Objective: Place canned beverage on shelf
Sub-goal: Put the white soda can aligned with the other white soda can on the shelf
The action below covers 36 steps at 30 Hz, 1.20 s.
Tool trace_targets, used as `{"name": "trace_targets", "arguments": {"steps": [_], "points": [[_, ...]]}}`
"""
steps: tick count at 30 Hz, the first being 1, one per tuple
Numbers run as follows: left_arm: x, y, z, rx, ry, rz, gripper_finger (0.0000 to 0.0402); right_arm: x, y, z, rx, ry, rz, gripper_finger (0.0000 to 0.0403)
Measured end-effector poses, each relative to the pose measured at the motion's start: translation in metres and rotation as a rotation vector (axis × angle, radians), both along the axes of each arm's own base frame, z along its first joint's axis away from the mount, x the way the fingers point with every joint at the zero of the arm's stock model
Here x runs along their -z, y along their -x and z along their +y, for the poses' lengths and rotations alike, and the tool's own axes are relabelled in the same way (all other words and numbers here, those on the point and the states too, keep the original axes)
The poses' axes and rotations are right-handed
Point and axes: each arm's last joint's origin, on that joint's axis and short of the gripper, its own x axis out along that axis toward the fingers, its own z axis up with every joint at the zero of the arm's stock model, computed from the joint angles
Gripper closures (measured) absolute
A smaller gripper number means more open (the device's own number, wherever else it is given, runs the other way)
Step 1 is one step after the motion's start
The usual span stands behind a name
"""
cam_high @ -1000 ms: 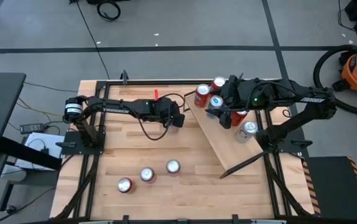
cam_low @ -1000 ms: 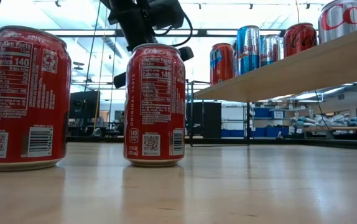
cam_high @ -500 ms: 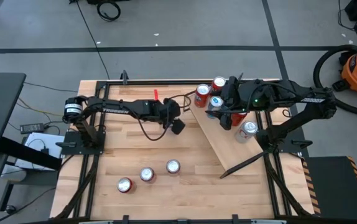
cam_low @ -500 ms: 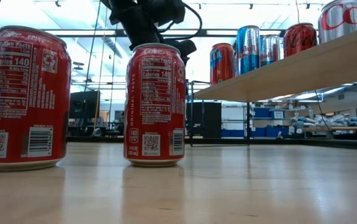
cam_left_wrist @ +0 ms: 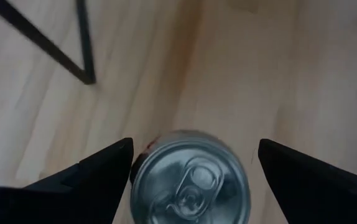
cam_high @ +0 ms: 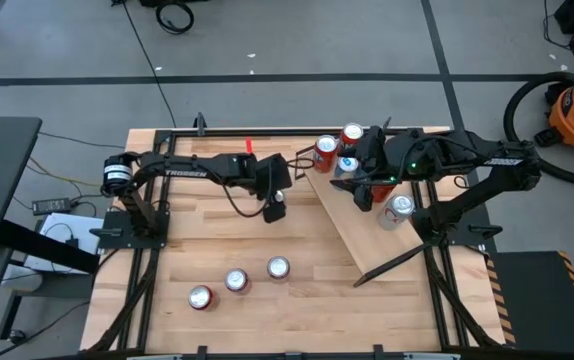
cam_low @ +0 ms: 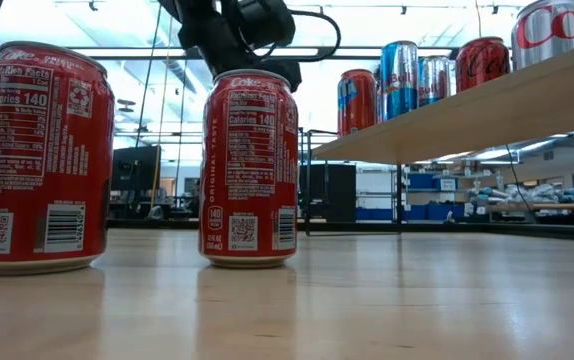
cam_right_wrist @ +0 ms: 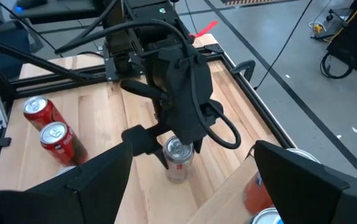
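Directly beneath left tool (cam_left_wrist: 191, 163), fingers spread: upright can (cam_left_wrist: 191, 183), axis vertical. Shelf (cam_high: 359, 240) toward three o'clock; right tool (cam_right_wrist: 188, 162) open there.

Open tabletop (cam_high: 297, 240) between three cans (cam_high: 235, 281) and sloped shelf (cam_high: 357, 225), upper shelf crowded

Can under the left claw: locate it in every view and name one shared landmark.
High view: the can stands mid-table, under the left claw.
Low view: not visible.
Left wrist view: its silver top sits inside the open left claw.
Right wrist view: upright beneath the left claw.
Shared landmark: the left claw.
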Motion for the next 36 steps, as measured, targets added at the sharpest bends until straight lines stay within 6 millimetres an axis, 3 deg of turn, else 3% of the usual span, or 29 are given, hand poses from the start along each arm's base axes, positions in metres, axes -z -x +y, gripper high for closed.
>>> {"name": "trace_targets", "arguments": {"steps": [12,19,29,36], "points": [[0.006,0.011,-0.002,0.306,-0.111,0.141,0.0044,0.0,0.0,0.0,0.024,-0.006,-0.006,0.0055],[0.007,0.014,-0.002,0.374,-0.134,0.177,0.0045,0.0,0.0,-0.001,0.049,0.001,-0.011,0.0055],[0.008,0.015,-0.003,0.273,-0.091,0.188,0.0073,0.0,0.0,-0.002,0.072,0.003,-0.016,0.0055],[0.007,0.015,-0.004,0.087,0.001,0.18,0.01,0.0,0.0,-0.002,0.074,0.005,-0.016,0.0055]]}}
